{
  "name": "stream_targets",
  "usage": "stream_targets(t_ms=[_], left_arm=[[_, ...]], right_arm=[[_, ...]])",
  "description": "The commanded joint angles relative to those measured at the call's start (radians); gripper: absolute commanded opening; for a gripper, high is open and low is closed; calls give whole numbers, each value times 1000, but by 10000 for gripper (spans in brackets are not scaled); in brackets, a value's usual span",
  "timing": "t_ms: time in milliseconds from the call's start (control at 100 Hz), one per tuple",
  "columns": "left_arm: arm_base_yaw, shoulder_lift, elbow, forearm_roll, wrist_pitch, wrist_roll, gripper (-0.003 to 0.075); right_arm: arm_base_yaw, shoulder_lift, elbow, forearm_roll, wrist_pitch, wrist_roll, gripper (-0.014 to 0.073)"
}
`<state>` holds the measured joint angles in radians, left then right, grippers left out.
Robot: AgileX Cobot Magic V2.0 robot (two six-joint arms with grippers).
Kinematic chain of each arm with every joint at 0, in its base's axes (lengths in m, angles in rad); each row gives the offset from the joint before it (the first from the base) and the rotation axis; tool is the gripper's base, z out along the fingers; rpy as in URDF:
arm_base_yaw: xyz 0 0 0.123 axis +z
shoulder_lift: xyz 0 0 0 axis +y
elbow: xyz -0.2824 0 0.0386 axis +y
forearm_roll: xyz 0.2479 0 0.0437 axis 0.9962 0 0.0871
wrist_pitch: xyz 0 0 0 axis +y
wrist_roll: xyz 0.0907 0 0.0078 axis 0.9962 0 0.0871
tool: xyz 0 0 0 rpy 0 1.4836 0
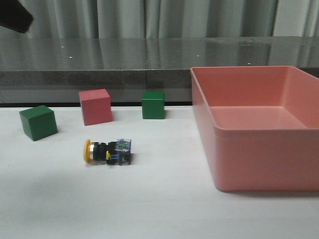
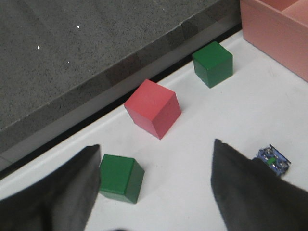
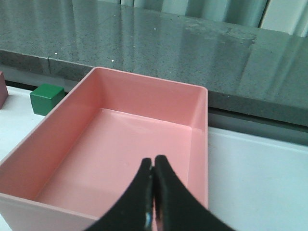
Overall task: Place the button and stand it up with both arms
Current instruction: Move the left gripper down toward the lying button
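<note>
Left gripper [image 2: 156, 192], left wrist view: jaws spread wide, nothing between them. It hangs over the white table [image 2: 216, 120], with one green cube [image 2: 120, 177] close by the left-hand finger in frame, the pink cube [image 2: 154, 108] and the second green cube [image 2: 212, 63] beyond. Only the blue-and-clear base of the button [image 2: 273, 160] peeps past the other finger; the cap is hidden, so the exact offset is hard to judge.

Right wrist view: right gripper [image 3: 153, 192] clenched tip to tip, holding nothing, poised above the empty pink bin [image 3: 202, 120].

Front view: button [image 1: 107, 151] lies on its side on the table, yellow cap to the left, base to the right, in front of the cubes and well apart from the bin. Only the left gripper shows here, a dark part in the upper left corner.

Judgement: approach step, grasp not yet made. Next move calls for shifting the left gripper sideways over the button, lining the jaws across the black body, then lowering.
</note>
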<state>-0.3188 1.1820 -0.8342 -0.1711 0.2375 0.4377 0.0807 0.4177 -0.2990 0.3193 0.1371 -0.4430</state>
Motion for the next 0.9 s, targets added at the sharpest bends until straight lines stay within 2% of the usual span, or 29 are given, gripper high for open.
stream_targets(t_ms=[0, 80, 230, 380, 620, 820, 890], left_arm=[[-19, 27, -36, -25, -174, 1, 571], [-31, 64, -36, -113, -189, -14, 565], [-50, 146, -36, -104, -190, -3, 565], [-50, 225, -36, -90, -178, 109, 566], [-50, 324, -53, -90, -181, 217, 566], [-45, 375, -124, -105, -67, 282, 566], [-45, 375, -142, -171, -37, 365, 566]], right_arm=[[-6, 0, -24, 8, -81, 2, -109], [-6, 0, -24, 8, -81, 2, -109], [-6, 0, -24, 8, -81, 2, -109], [-6, 0, -24, 8, -81, 2, -109], [-6, 0, -24, 8, -81, 2, -109], [-6, 0, -24, 8, -81, 2, -109], [-6, 0, -24, 8, -81, 2, -109]])
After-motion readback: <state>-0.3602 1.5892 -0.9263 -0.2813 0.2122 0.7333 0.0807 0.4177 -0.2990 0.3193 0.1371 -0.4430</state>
